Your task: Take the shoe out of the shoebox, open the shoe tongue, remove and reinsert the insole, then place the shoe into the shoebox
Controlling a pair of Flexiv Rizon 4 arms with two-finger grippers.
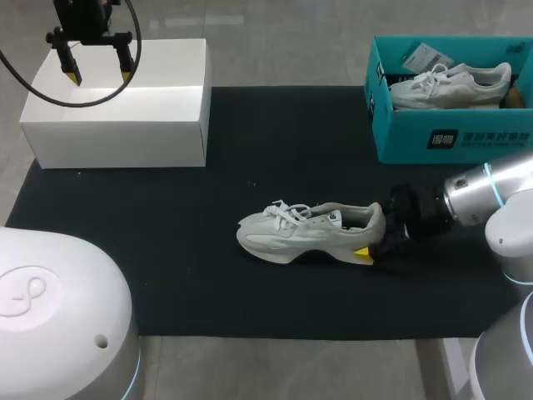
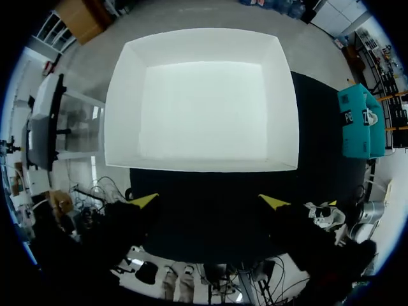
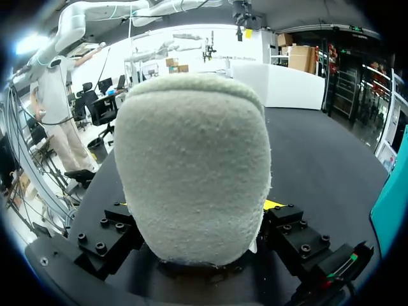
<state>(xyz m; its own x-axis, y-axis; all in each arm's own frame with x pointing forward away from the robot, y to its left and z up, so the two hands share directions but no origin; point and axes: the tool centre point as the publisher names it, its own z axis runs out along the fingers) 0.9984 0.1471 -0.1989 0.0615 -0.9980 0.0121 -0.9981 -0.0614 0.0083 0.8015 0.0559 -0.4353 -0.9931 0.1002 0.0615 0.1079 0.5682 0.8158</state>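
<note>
Shoe [image 1: 310, 232]: pale grey-white lace-up sneaker, upright on its sole mid black mat [image 1: 166, 250], toe toward my left. Shoebox [image 1: 454, 148]: teal, open, at far right, holding a matching sneaker [image 1: 450, 86].

White box [image 1: 125, 108] at black mat's [image 1: 183, 275] far-left corner

- Left gripper [image 1: 99, 76]: black, two fingers tipped yellow, a black cable looping beneath it and up its right side.
- Right arm [image 1: 487, 193]: silver-grey links, pale blue ring, black wrist.
- Right gripper [image 3: 194, 210]: black blocks studded with screws.
- Left arm [image 1: 50, 308]: glossy white shell, embossed loop mark.
</note>
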